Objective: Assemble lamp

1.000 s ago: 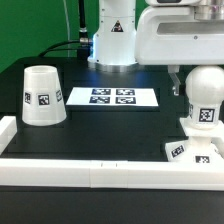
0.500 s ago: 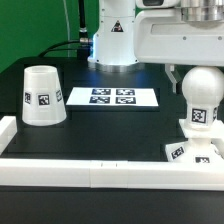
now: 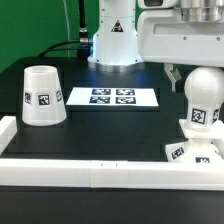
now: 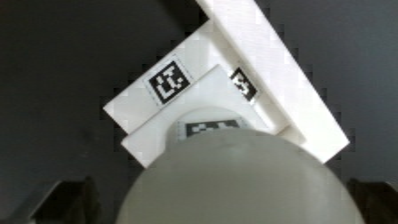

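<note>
The shade [image 3: 43, 96] stands mouth-down by the tabletop's edge on the exterior view's left. It is well apart from the base [image 3: 188, 151], which sits in the near corner on the exterior view's right, against the border rail [image 3: 90, 172], with the bulb [image 3: 203, 100] upright on it. I judge the bulb step almost done, but I should stay at the bulb, turn my open gripper back and close on it again to keep screwing it in. My gripper [image 4: 214, 205] hangs vertically over the bulb, fingers [image 3: 174, 78] spread either side of its crown, apparently gripping nothing.
</note>
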Robot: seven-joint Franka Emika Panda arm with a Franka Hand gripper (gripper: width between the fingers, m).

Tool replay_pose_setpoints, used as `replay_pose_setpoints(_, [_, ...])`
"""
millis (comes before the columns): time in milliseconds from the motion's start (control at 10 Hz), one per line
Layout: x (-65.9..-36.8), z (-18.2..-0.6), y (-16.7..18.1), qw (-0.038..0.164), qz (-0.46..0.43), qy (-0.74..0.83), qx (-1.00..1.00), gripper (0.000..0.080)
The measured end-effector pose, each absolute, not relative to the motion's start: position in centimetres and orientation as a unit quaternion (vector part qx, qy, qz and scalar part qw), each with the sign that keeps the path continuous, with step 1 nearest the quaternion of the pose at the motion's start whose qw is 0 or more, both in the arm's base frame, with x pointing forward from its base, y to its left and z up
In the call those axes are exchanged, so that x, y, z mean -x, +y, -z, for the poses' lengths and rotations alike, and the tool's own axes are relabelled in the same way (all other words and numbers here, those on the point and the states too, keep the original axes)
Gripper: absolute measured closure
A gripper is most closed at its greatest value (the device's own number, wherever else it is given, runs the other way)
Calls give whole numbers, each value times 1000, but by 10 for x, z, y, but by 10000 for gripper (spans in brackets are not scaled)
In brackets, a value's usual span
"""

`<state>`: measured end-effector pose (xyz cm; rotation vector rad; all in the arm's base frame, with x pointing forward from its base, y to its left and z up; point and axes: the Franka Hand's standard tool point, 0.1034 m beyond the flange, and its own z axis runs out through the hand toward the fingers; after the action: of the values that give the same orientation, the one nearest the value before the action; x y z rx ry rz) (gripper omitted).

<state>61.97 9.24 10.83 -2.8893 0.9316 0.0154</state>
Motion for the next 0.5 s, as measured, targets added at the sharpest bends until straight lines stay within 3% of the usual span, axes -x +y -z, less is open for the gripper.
replay_pose_setpoints(500, [-620,-115,100,49,-5,74,996,100])
